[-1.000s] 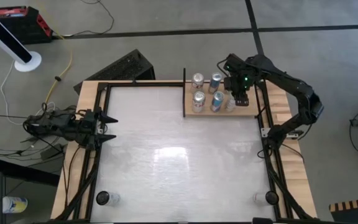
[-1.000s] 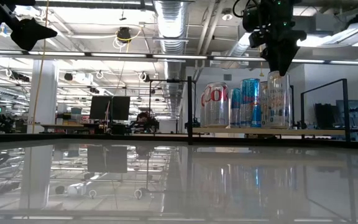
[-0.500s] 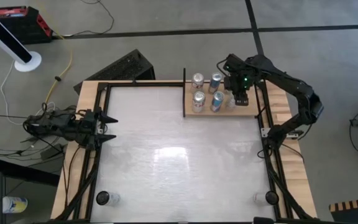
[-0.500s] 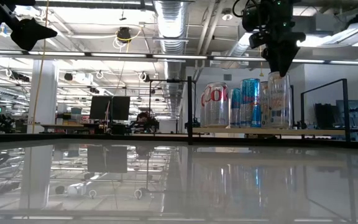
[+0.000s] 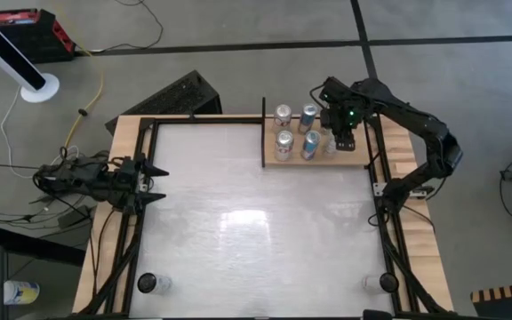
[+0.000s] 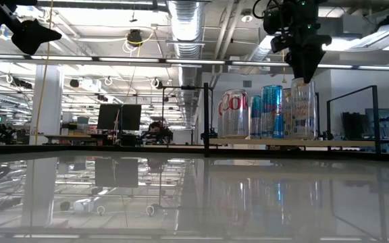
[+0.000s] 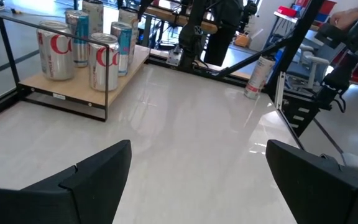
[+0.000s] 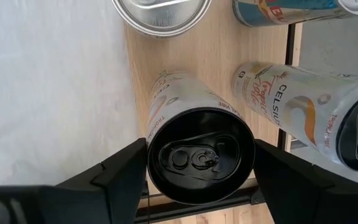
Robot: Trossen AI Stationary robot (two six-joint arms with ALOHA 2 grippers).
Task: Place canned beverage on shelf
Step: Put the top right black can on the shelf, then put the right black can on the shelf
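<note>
**Can is down on the shelf; we only need to let go fully and lift away**

Our right gripper point(image 8: 201, 165) hangs directly over a tall pale can with a black lid point(image 8: 197, 146), which stands upright on the light wooden shelf point(image 8: 219, 62). The can sits between the jaws, and a slim gap shows on either side, so the jaws stand parted around it, not clamping it. Beyond the jaws, other cans point(image 7: 79, 46) stand on the same board, including a second pale can point(image 8: 303, 112) just beside ours.

We judge the placing itself done: the can rests on the board. What is left is a straight rise clear of the lid without nudging the neighbours.

Our left gripper point(image 7: 197, 180) waits well apart at the far table edge, jaws wide and empty.
</note>
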